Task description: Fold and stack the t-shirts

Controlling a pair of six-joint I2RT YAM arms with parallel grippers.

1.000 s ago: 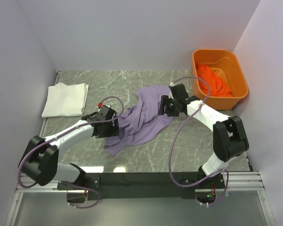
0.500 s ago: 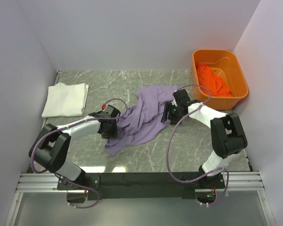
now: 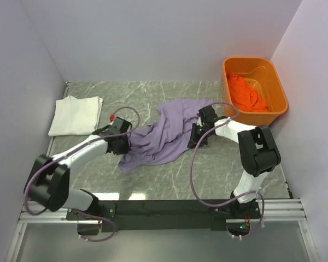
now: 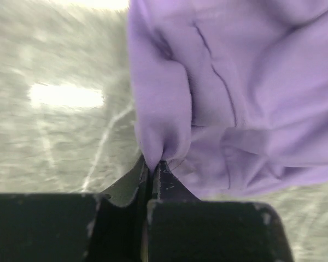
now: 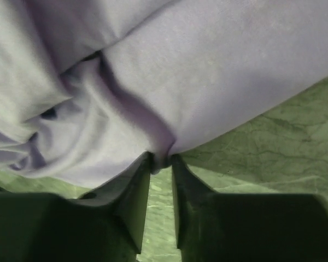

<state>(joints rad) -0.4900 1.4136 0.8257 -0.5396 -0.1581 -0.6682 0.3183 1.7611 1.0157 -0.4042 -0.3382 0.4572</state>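
A crumpled lavender-purple t-shirt [image 3: 164, 134] lies mid-table. My left gripper [image 3: 123, 144] sits at its left edge; in the left wrist view the gripper [image 4: 151, 164] is shut on a pinched fold of the purple cloth [image 4: 235, 82]. My right gripper [image 3: 195, 134] is at the shirt's right edge. In the right wrist view its narrowed jaws [image 5: 161, 161] hold a small fold of the same cloth [image 5: 208, 65] between the tips. A folded white t-shirt [image 3: 76, 114] rests at the far left. A bright orange t-shirt [image 3: 245, 91] lies bunched in the tub.
The rigid orange plastic tub [image 3: 280, 93] stands at the back right corner against the wall. Grey marble tabletop [image 3: 218, 164] shows in front of the purple shirt. White walls close in on the left, back and right.
Both grippers have closed on the purple shirt's edges. The left gripper has drawn its edge slightly back and left, and the right arm has folded in closer to the shirt.
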